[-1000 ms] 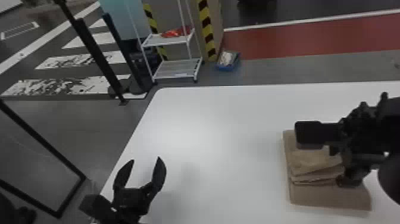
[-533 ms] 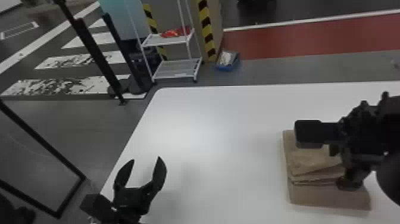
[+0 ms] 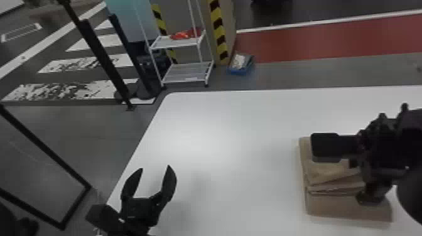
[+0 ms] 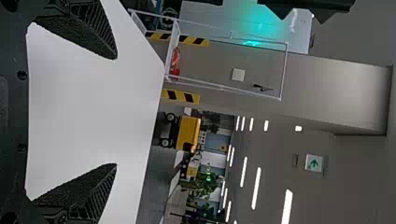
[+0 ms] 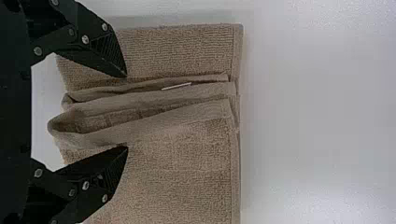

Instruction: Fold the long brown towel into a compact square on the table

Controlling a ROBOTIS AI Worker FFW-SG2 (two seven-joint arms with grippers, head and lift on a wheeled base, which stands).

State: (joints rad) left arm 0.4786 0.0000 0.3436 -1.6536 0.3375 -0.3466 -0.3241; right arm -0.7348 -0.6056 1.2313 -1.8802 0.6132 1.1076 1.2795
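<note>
And here in the head view, the left gripper (image 3: 155,168) sits at the lower left of the frame, its two fingers spread wide, tips angled up the picture over the white counter (image 3: 232,150). Over at the right edge comes the other arm, the right gripper (image 3: 373,193) held low over the brown towel (image 3: 348,207), with a black box-shaped part (image 3: 325,147) jutting out toward the middle of the frame. The towel itself lies at the lower right, already folded into a squarish stack, its layered edges showing across the middle and a flat panel reaching out below them. Now to the right wrist view, and there it is up close: those fingers are spread too, one on each side of the loose, rumpled folds, with a slim white tag (image 5: 176,86) peeking out of a crease. Whether the tips actually press on the cloth, one cannot tell from here. In the left wrist view, the fingers stand well apart with white counter between them. Back in the head view, up beyond the far edge of the counter, a white rack (image 3: 185,70) carries something red (image 3: 185,34) on its upper shelf, and a blue bin (image 3: 240,69) sits on the floor just beside it.
</note>
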